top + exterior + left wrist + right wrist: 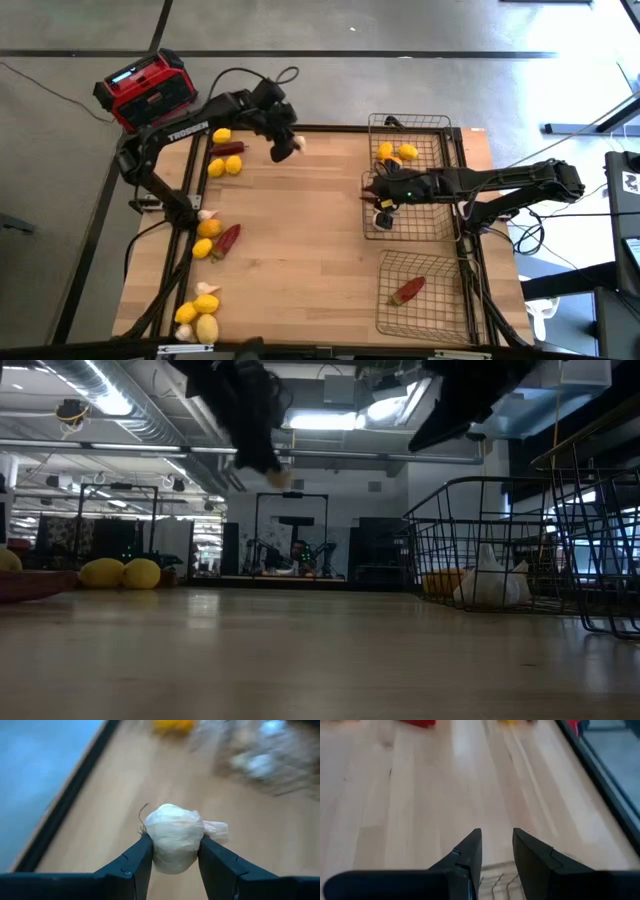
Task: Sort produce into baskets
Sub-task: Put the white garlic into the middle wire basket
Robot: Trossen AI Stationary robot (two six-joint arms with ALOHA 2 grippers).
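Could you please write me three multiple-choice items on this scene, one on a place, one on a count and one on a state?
1. Where does the chili pepper in a basket lie?
A. far basket
B. near basket
C. middle basket

2. How many wire baskets stand on the table's right side?
A. two
B. three
C. four

3. What is the left tool doing?
A. hanging open
B. gripping a lemon
C. gripping a garlic bulb

Key:
1 B, the pepper is alone in the near basket.
2 B, three show in the high view.
3 C, its fingers clamp the garlic bulb above the table; the right tool is empty over the middle basket.
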